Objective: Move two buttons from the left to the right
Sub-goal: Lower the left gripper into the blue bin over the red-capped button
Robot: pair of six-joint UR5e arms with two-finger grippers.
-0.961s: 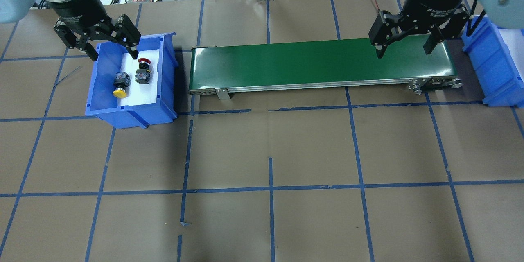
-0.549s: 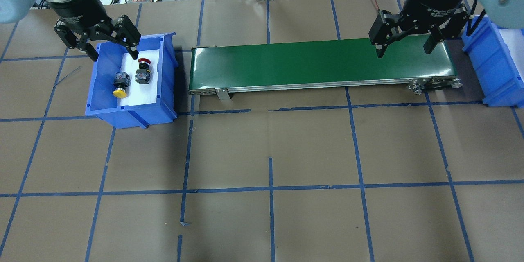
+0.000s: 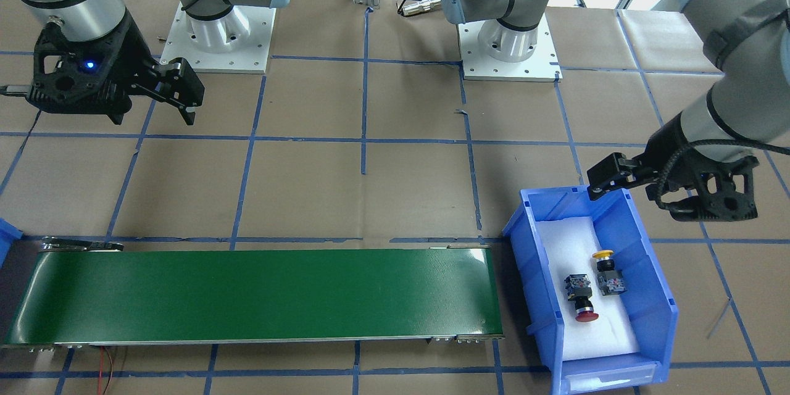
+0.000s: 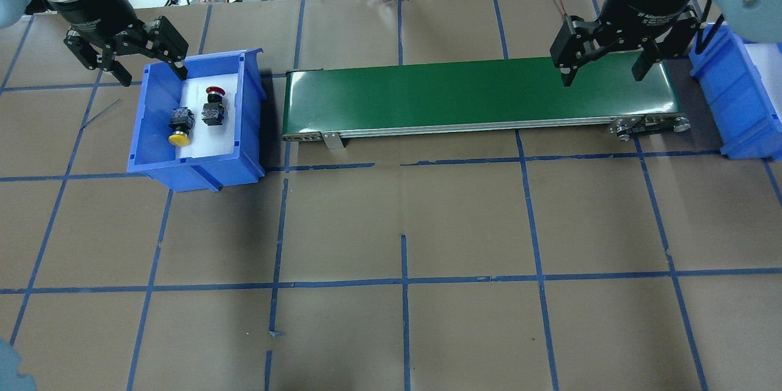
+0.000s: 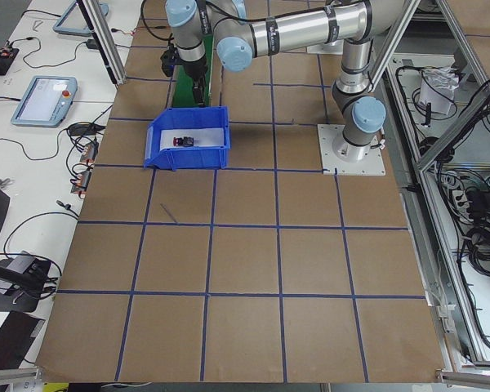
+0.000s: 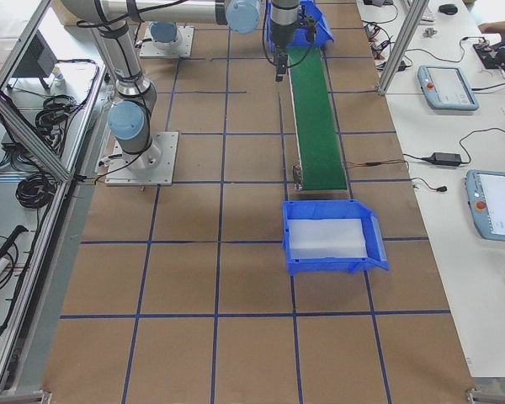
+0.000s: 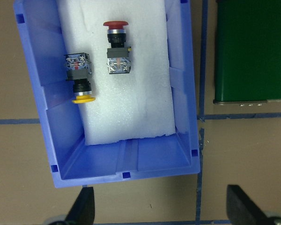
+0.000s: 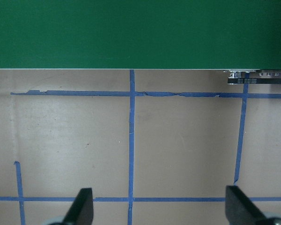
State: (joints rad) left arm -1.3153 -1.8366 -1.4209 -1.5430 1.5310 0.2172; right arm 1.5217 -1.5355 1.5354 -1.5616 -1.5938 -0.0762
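The red-capped button (image 4: 214, 107) and the yellow-capped button (image 4: 179, 125) lie on their sides on white foam in the left blue bin (image 4: 195, 166). Both show in the left wrist view, red (image 7: 117, 47) and yellow (image 7: 79, 77), and in the front-facing view, red (image 3: 581, 300) and yellow (image 3: 608, 275). My left gripper (image 4: 153, 77) is open and empty, held above the bin's near side, clear of both buttons. My right gripper (image 4: 603, 77) is open and empty above the bare table on the near side of the green conveyor belt (image 4: 476, 95).
A second blue bin (image 4: 733, 104) with white foam stands just past the conveyor's right end; it also shows in the exterior right view (image 6: 332, 240). The table is brown paper with a blue tape grid. Cables lie along the far edge.
My left gripper has moved left and a little toward the far edge, and is above the bin's near side. The right gripper and both buttons have not moved.
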